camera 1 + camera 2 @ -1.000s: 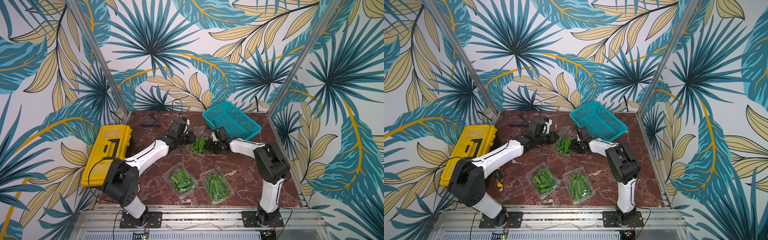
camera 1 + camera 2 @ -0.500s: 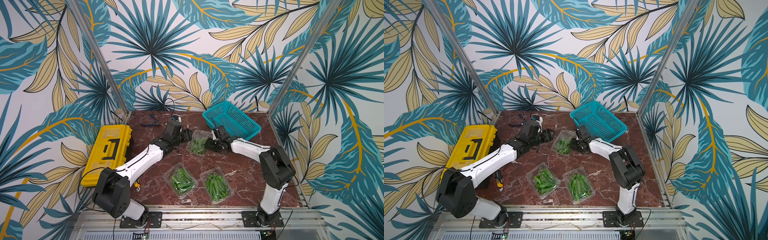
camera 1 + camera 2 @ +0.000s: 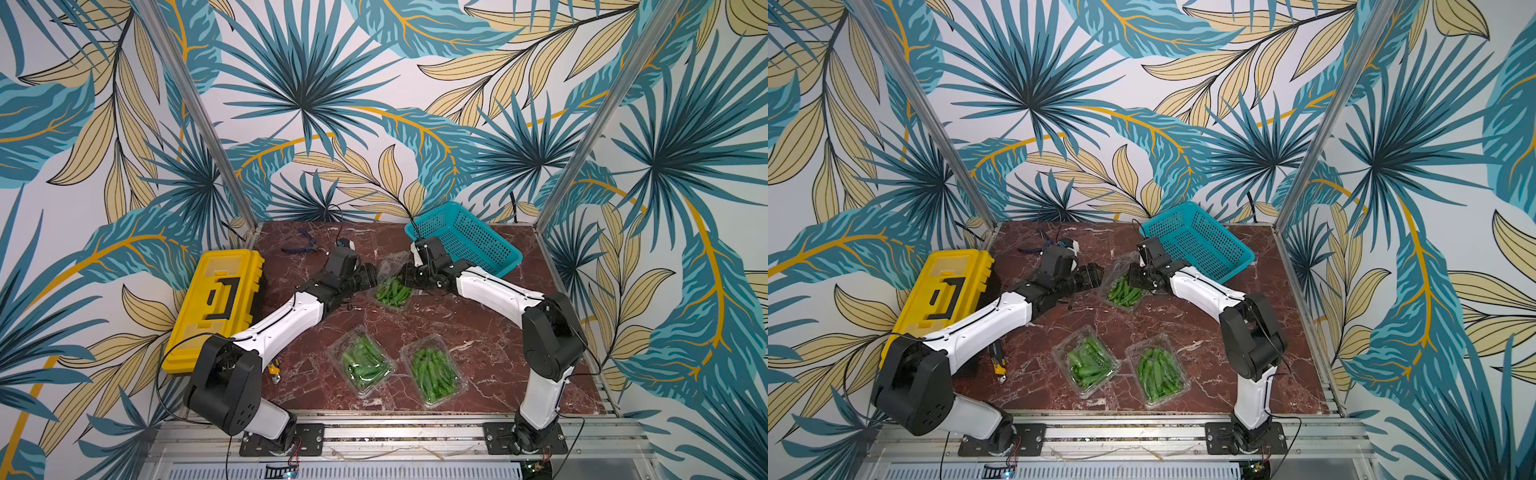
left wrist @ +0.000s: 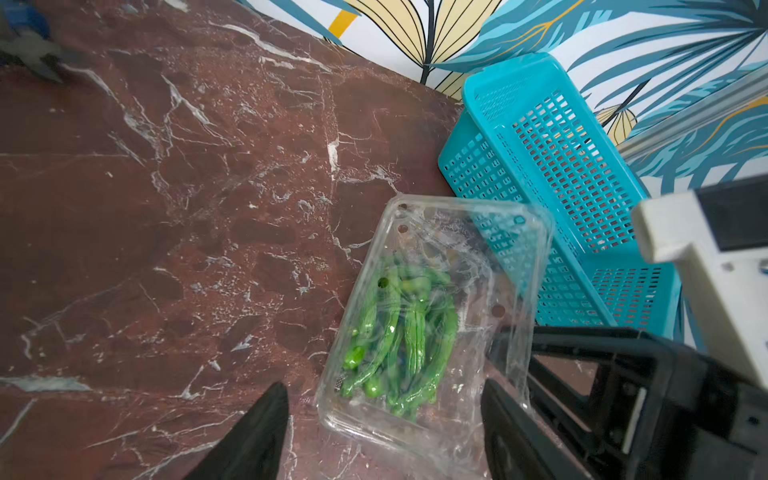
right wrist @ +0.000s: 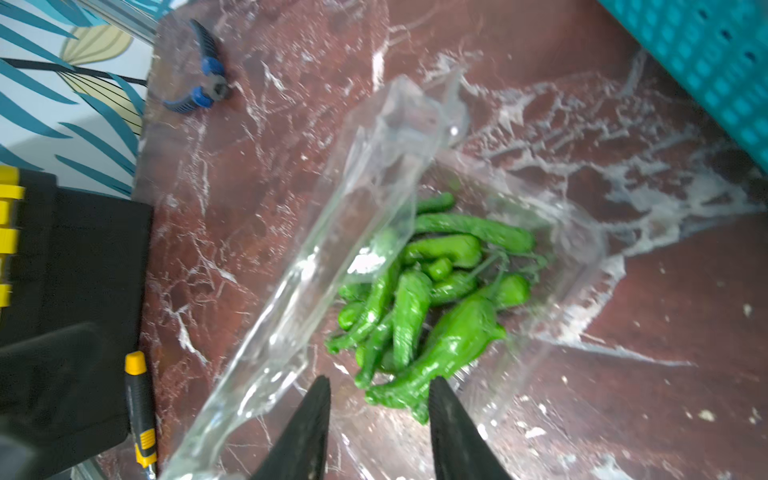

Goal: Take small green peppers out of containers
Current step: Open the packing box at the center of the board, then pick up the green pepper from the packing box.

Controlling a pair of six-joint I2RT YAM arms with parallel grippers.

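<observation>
Three clear containers lie on the marble table. The far container (image 3: 384, 307) has its lid (image 3: 390, 262) tilted up, and small green peppers (image 3: 392, 293) are piled inside it. My left gripper (image 3: 371, 277) is at this container's left side, jaws wide open and empty (image 4: 384, 390). My right gripper (image 3: 405, 277) is at its right side. Its fingers (image 5: 444, 415) stand apart over the tray's near rim with a pepper's end (image 5: 399, 395) between them, not pinched. Two more containers (image 3: 361, 368) (image 3: 434, 374), full of peppers, sit near the front.
A teal basket (image 3: 465, 245) stands tilted at the back right, just behind the right gripper. A yellow toolbox (image 3: 220, 307) lies at the left edge. Blue pliers (image 3: 301, 245) lie at the back, and a yellow-black screwdriver (image 3: 274, 370) lies by the left arm.
My left gripper went from nearly shut at the far container's lid to wide open and drew back left. The lid now stands raised. The right gripper moved in over the container's right edge.
</observation>
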